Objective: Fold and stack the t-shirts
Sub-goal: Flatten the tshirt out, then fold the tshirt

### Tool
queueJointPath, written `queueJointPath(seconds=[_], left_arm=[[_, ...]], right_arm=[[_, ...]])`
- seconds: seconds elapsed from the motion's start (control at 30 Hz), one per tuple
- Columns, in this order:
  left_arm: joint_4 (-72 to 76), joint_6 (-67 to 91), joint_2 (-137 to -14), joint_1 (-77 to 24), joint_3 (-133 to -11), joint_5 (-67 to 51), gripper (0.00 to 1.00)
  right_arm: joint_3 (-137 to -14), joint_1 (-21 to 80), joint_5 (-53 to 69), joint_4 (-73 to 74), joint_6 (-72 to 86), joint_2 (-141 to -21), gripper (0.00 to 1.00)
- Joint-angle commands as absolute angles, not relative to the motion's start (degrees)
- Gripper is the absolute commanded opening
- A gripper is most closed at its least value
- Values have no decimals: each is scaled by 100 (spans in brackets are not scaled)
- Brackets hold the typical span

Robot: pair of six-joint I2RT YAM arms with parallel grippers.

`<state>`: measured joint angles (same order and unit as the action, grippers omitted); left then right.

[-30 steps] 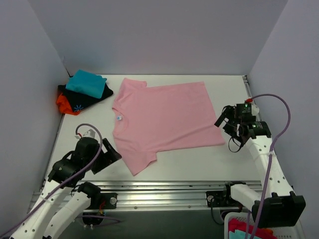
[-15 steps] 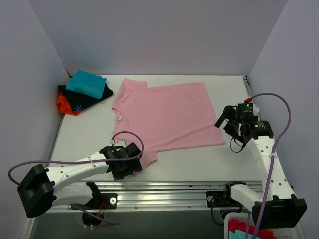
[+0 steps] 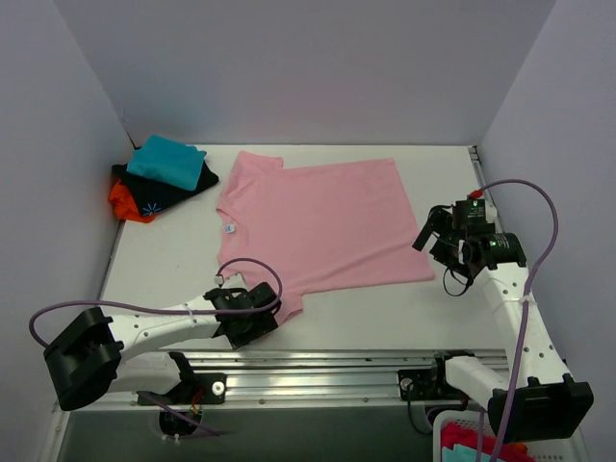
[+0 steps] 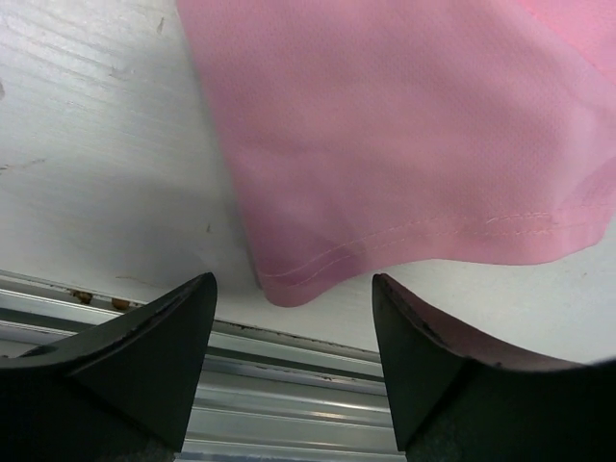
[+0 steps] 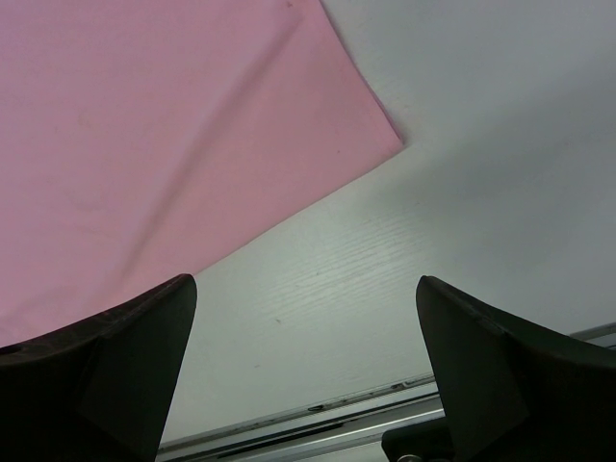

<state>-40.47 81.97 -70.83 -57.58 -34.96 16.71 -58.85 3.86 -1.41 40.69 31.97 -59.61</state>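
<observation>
Both arms reach low, jaws apart.
The left arm (image 3: 154, 327) lies stretched rightward along the near edge, left gripper (image 3: 254, 321) angled down, fingers spread. The right arm (image 3: 510, 298) stands at the right, right gripper (image 3: 433, 241) tipped down-left, fingers wide.

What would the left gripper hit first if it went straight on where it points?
Probably the pink t-shirt, its sleeve hem lying just ahead between the open fingers of the left gripper; the table is beneath.
</observation>
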Motion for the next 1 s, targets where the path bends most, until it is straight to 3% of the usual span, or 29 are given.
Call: queueJointPath(seconds=[0.0, 0.03, 0.27, 0.3, 0.4, 0.5, 0.7, 0.97], left_arm=[[-3525, 8569, -7347, -5792, -3305, 1846, 75], [-3481, 8578, -7435, -5792, -3305, 1846, 74], [-3314, 8614, -7638, -5748, -3278, 1907, 38], [-3331, 8613, -7646, -5722, -3287, 1899, 26], [-3331, 8525, -7682, -5634, -3296, 1872, 5], [-3629, 8394, -7585, -5529, -3470, 1925, 2], [-4289, 7805, -7076, -5020, -3735, 1943, 2], [-4790, 6970, -6812, -4456, -4201, 1916, 2]], right_arm=[[-6038, 448, -378, 4271, 3050, -6038, 93], [-6047, 448, -387, 4280, 3041, -6038, 93], [-6047, 448, -483, 4324, 3006, -6038, 93], [-6029, 457, -492, 4316, 2997, -6038, 93], [-5942, 448, -483, 4289, 3006, -6021, 93], [-5688, 396, -256, 4175, 3067, -6012, 93], [-4388, 202, 1414, 3429, 3682, -6091, 93], [-3656, 79, 1311, 2462, 4130, -6371, 92]])
